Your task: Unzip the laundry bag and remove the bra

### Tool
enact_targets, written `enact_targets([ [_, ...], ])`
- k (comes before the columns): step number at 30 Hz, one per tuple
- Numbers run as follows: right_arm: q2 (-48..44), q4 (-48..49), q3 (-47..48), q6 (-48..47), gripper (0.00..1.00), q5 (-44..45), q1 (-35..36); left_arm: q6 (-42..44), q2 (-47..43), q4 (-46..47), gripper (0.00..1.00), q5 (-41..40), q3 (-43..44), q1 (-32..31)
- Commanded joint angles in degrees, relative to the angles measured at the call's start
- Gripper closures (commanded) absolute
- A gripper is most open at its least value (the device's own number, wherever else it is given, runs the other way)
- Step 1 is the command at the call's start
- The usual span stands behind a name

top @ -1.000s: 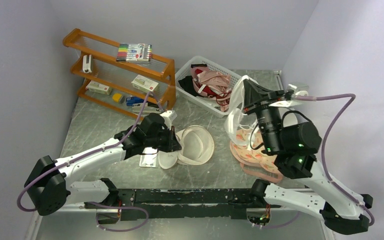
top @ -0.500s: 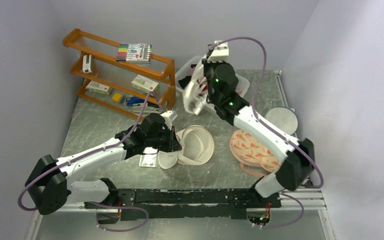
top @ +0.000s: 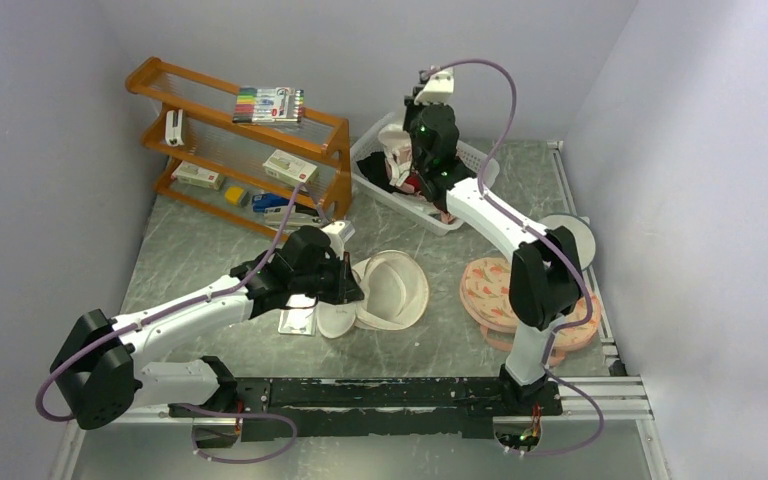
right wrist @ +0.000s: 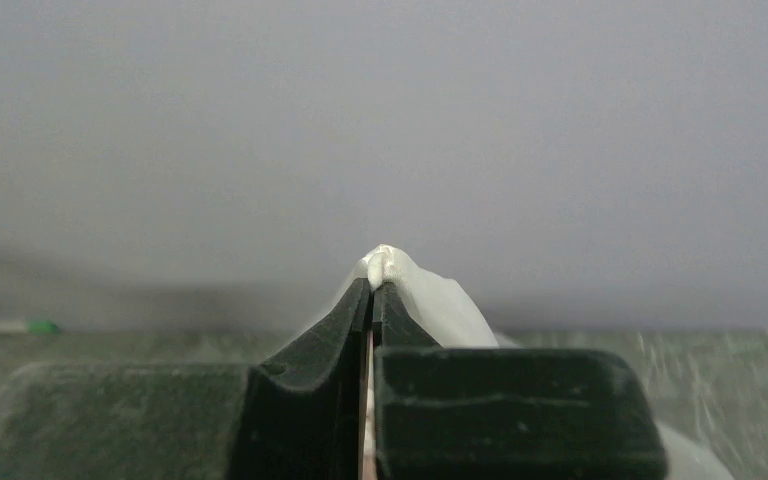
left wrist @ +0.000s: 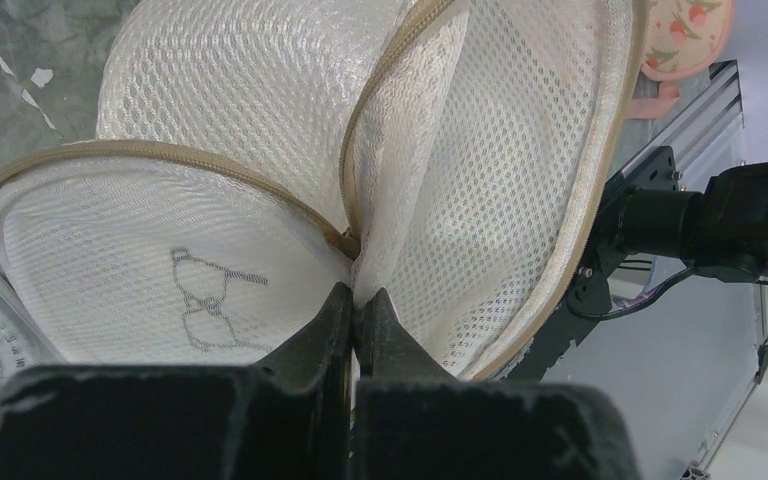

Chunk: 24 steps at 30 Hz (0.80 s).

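Laundry bag [left wrist: 260,120]: cream mesh, unzipped (black emblem [left wrist: 208,305] on face).

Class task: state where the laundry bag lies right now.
Top view: the laundry bag lies open mid-table, pinched by the left gripper, left of the peach pads.

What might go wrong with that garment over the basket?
The right hand pinches only a thin edge of the pale garment, so it may slip. It hangs near the rim of the basket and might drape outside. The left hand, shut on the laundry bag, could drag it if that arm moves.
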Motion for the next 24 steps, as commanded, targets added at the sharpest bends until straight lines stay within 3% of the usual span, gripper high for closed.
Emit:
enact_targets([
  [1,1.93,0.14,-8.65,3.76,1.0,-0.09,-3.18,-0.41,-0.36,0.28,0.93,0.27,1.56,-0.35],
  [10,-4.07,-3.21,-27.47,14.96,1.0,-8.26,-12.74,-0.08,1.08,0.99,0.93,1.29,1.65,-0.34],
  [17,-2.32,-6.16,-29.65,14.77,1.0,-21.71,-15.95,-0.25,2.45,1.81,0.93,1.83,2.64,-0.37],
  [24,0.32,-9.32,-28.38,17.17,1.0,-19.35,-16.8,-0.3,4.09,0.79,0.93,1.95,4.01,-0.39],
])
